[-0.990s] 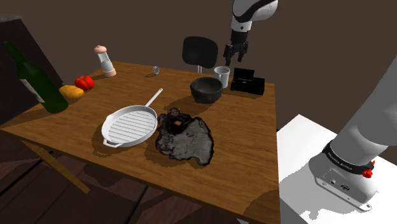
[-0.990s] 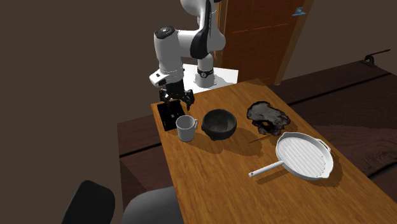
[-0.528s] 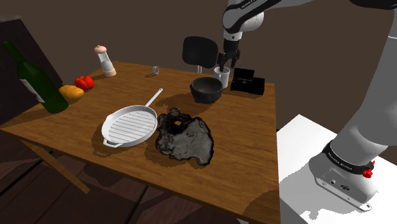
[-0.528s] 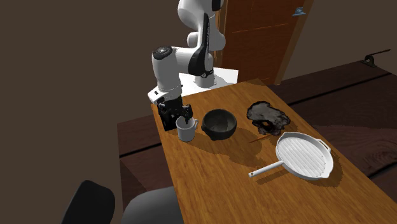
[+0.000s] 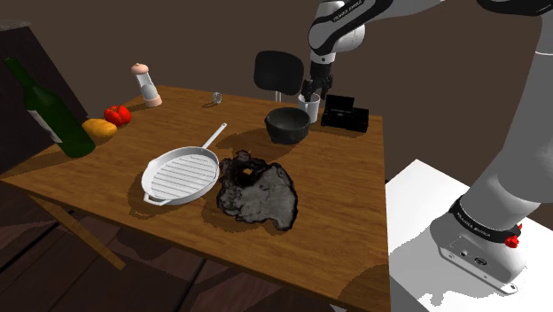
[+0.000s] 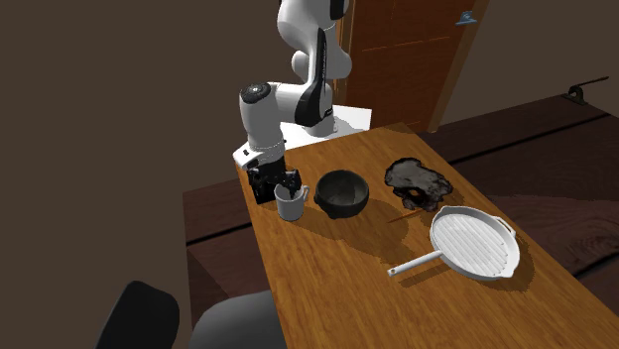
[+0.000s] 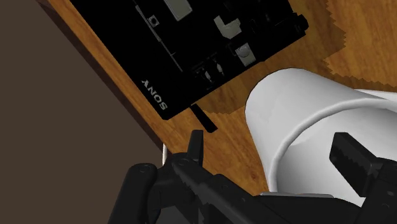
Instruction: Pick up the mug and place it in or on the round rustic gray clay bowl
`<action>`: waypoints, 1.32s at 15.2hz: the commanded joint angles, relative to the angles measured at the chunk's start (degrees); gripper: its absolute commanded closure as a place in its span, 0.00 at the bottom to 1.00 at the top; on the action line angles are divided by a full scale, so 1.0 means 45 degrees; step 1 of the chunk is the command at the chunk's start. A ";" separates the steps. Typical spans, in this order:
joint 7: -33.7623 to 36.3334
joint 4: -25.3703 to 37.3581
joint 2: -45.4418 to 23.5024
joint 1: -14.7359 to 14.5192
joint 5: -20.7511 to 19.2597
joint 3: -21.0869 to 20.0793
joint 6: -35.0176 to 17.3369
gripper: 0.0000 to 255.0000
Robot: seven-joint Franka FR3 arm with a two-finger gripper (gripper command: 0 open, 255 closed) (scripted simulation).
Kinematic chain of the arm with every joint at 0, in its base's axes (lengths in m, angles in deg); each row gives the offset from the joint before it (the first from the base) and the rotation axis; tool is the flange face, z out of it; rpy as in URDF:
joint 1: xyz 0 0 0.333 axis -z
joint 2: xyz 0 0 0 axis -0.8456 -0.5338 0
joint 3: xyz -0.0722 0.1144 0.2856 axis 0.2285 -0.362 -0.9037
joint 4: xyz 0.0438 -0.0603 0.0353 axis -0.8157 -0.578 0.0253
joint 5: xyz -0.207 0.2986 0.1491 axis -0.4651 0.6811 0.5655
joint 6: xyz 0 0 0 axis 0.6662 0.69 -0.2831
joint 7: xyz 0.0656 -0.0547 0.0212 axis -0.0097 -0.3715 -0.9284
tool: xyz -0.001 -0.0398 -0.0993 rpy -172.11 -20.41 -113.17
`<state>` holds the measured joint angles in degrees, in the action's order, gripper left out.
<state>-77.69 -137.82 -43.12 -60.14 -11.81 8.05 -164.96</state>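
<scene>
As seen at the wrist, gripper (image 7: 270,143): fingers apart, nothing clamped; one finger (image 7: 348,153) over the mug's opening, the other outside its wall, with a gap of bare wood between that finger and the wall.
Gripper, outside views: pointing down at the mug's rim (image 5: 310,91) (image 6: 288,185).
Mug (image 7: 299,102): white, upright on the table, not in the bowl; it stands just beside the bowl, between the bowl and the device (image 5: 310,108) (image 6: 291,205).
Bowl (image 5: 287,126): dark grey, round, upright, nothing visible in it (image 6: 342,193).
Device (image 7: 191,44): flat, black, lettered SONY, by the table edge just beside the mug (image 5: 345,114) (image 6: 262,181).
Table (image 5: 337,195): wood (image 6: 327,288).
Cloth (image 5: 261,195): dark, crumpled, mid-table, near the bowl (image 6: 417,180).
Pan (image 5: 182,175): white, ribbed, just beside the cloth, handle towards the bowl (image 6: 476,243).
Mill (image 5: 146,85): upright at the far edge, well apart from the mug.
Pepper (image 5: 117,114): red, near the bottle.
Bottle (image 5: 49,111): green, upright at the shoulder view's left.
Chair (image 5: 279,71): black, behind the mug.
Stand (image 5: 443,230): white, shoulder view's lower right.
</scene>
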 commanded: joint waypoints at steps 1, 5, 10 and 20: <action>0.0000 -0.0002 -0.0005 -0.0001 0.0001 -0.0001 -0.0009 0.00; 0.0000 -0.0002 -0.0003 -0.0001 0.0001 -0.0001 -0.0007 1.00; 0.0000 -0.0003 -0.0004 0.0000 0.0001 -0.0001 -0.0008 1.00; 0.0123 0.0514 0.0519 -0.0015 -0.0111 0.0035 0.1024 1.00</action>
<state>-77.22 -135.97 -41.04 -60.20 -12.25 8.19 -161.05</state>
